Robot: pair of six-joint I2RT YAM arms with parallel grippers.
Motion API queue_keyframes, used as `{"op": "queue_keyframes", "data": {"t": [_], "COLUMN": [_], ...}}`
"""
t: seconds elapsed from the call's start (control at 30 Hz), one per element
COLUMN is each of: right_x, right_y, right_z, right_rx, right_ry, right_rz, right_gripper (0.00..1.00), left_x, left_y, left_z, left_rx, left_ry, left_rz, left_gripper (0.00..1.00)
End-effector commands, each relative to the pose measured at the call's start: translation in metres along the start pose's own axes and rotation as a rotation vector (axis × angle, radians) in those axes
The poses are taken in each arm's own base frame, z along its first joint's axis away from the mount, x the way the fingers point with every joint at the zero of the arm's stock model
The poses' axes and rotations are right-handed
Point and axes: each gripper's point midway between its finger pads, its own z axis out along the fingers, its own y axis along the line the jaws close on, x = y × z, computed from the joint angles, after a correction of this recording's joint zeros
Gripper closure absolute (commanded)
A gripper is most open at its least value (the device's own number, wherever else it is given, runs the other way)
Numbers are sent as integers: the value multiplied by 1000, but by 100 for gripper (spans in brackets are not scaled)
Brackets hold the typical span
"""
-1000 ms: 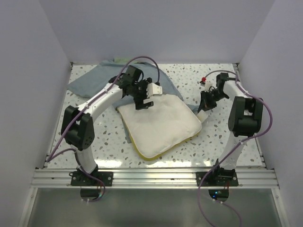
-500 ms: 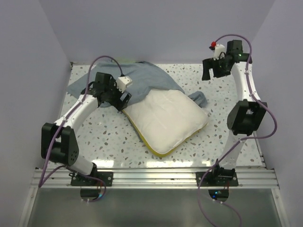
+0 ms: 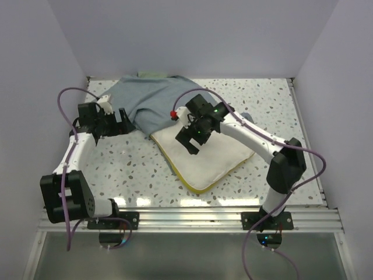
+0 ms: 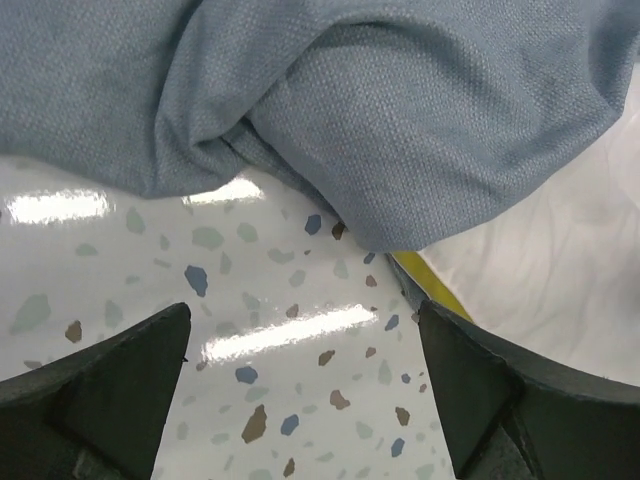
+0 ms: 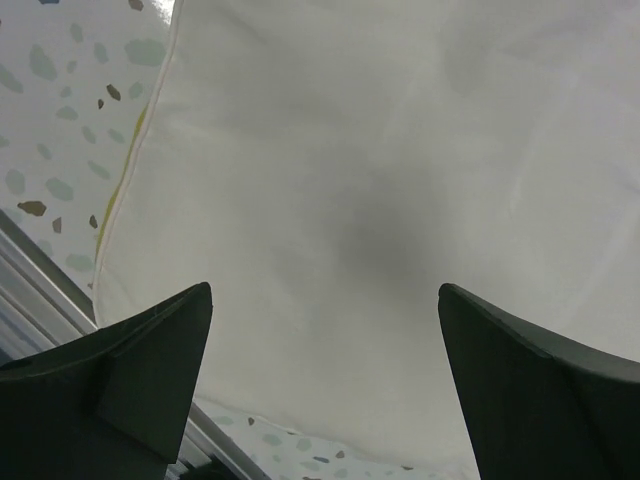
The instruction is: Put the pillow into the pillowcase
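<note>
Our left arm (image 3: 74, 153) bends at its elbow near 8 o'clock, and the forearm runs up to 10 o'clock. There our left gripper (image 3: 126, 121) points toward 3 o'clock, jaws spread wide. Our right arm (image 3: 252, 137) stretches from 5 o'clock to centre, with our right gripper (image 3: 189, 142) aiming toward 7 o'clock, jaws wide.

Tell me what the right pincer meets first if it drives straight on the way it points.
The pillow: its cream top fills the view between the open jaws of the right pincer. How far off it lies is unclear.
</note>
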Motion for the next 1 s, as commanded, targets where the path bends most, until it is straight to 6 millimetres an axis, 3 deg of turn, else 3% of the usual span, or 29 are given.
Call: {"op": "queue_keyframes", "data": {"t": [0.0, 0.03, 0.1, 0.17, 0.23, 0.27, 0.3, 0.43, 0.47, 0.5, 0.53, 0.57, 0.6, 0.77, 0.87, 0.97], "right_x": [-38, -44, -47, -37, -29, -24, -11, 20, 18, 22, 22, 12, 6, -61, -79, -82], "right_y": [-3, 12, 26, 47, 62, 65, 67, 62, 57, 56, 47, 48, 40, 30, 29, 32], "right_z": [3, 8, 26, 51, 68, 76, 93, 130, 137, 141, 143, 141, 137, 77, 51, 48], "right_rx": [137, 135, 135, 104, 73, 59, 47, 54, 65, 61, 60, 28, 14, -113, -146, -170], "right_ry": [-67, -70, -42, 34, 86, 108, 160, 264, 244, 250, 243, 213, 190, -60, -126, -135], "right_rz": [49, 30, 8, -16, -20, -13, -6, 11, 16, 22, 52, 75, 109, 177, 175, 173], "right_gripper": [1, 1, 1, 1, 1, 1, 1, 2, 8, 20, 58, 81, 100, 100, 100, 100], "left_x": [1, 13, 28, 50, 59, 70, 70, 89, 108, 116, 128, 132, 132, 146, 143, 130], "left_y": [-12, -11, -10, -9, -9, -8, -10, -18, -19, -23, -30, -32, -49, -71, -70, -78], "left_z": [-14, -15, -14, -13, -15, -14, -15, -14, -12, -10, -6, -2, 4, 38, 56, 70], "left_rx": [61, 51, 37, 23, 12, 5, 13, 52, 50, 60, 75, 63, 106, 114, 105, 130], "left_ry": [-45, -27, -2, 34, 34, 50, 30, 27, 58, 69, 81, 76, 64, 101, 104, 101], "left_rz": [-170, -194, -256, -311, -347, -376, -372, -424, -456, -482, -465, -470, -413, -436, -443, -414], "left_gripper": [0, 0, 0, 0, 0, 0, 0, 0, 0, 0, 0, 0, 0, 6, 16, 23]}}
